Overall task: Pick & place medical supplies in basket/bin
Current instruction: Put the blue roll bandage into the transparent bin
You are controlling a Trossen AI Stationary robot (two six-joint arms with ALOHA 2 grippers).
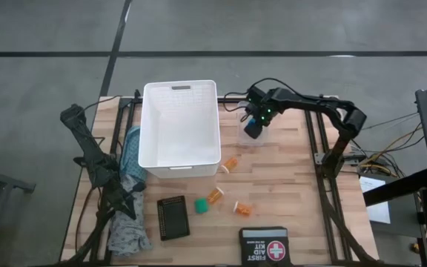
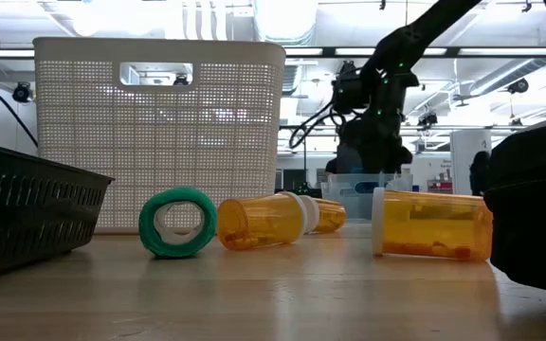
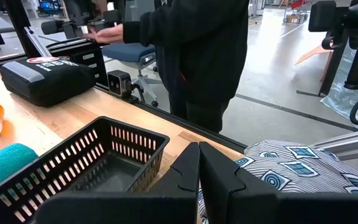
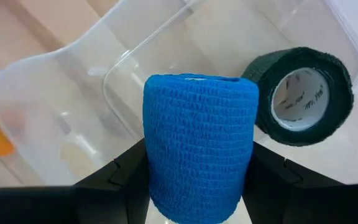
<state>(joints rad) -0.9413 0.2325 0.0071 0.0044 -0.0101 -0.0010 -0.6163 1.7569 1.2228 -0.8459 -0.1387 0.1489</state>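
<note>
Right wrist view: right claw (image 4: 197, 180) clamped on an upright blue wrap roll (image 4: 199, 140) over the clear tub (image 4: 55, 93) holding a black roll (image 4: 303, 94), beside the white basket (image 1: 180, 122); left claw (image 3: 199, 180) pressed together at the counter (image 1: 288, 185) edge.

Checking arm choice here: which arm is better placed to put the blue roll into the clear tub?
Right. The right claw grips the blue roll directly above the clear tub, where a black roll lies. The left claw sits shut near the patterned cloth, far away.
</note>
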